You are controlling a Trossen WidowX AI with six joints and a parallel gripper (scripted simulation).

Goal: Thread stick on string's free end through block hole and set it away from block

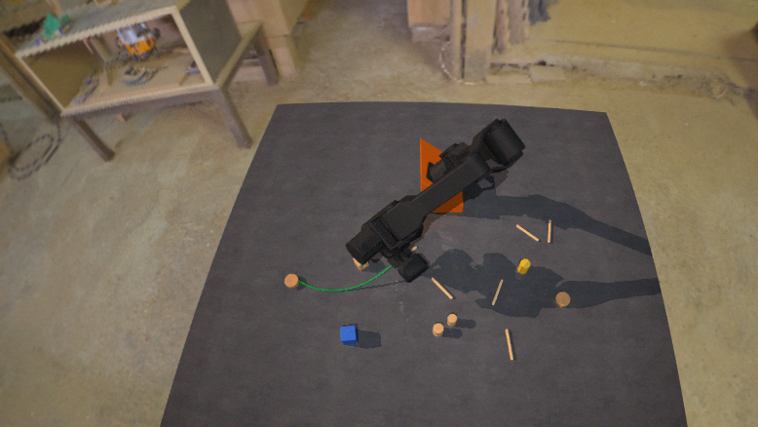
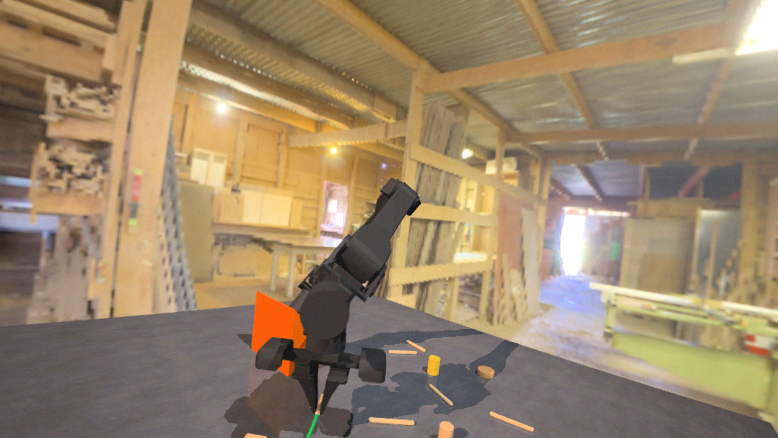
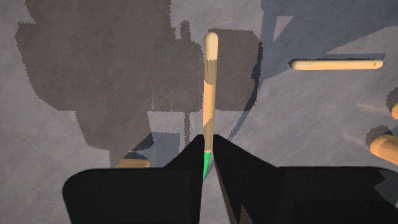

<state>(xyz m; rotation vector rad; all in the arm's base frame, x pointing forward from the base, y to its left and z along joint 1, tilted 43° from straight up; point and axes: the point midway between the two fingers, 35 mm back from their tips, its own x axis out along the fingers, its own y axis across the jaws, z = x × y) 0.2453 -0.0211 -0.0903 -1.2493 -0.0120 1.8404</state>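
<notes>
The wooden stick (image 3: 210, 95) (image 1: 415, 249) is held by its string end and points away from the fingers. My gripper (image 3: 207, 140) (image 2: 319, 406) is shut on it. The green string (image 1: 333, 290) (image 2: 312, 426) (image 3: 206, 162) curves from the gripper to the round wooden button (image 1: 290, 280). The string's shadow lies apart from it near the gripper, so that part is raised. The wooden block (image 1: 359, 265) is mostly hidden under the arm, close beside the gripper. A piece of it shows at the lower left in the wrist view (image 3: 133, 163). Its hole is not visible.
A loose stick (image 1: 442, 288) (image 3: 337, 65) (image 2: 391, 421) lies near the gripper; several others lie farther right. Two wooden pegs stand nearby, one nearer (image 1: 437, 329). A blue cube (image 1: 348, 334), yellow cylinder (image 1: 523, 266) (image 2: 433, 365), wooden disc (image 1: 562, 298) (image 2: 485, 372) and orange panel (image 1: 450, 206) (image 2: 272, 321) are also present.
</notes>
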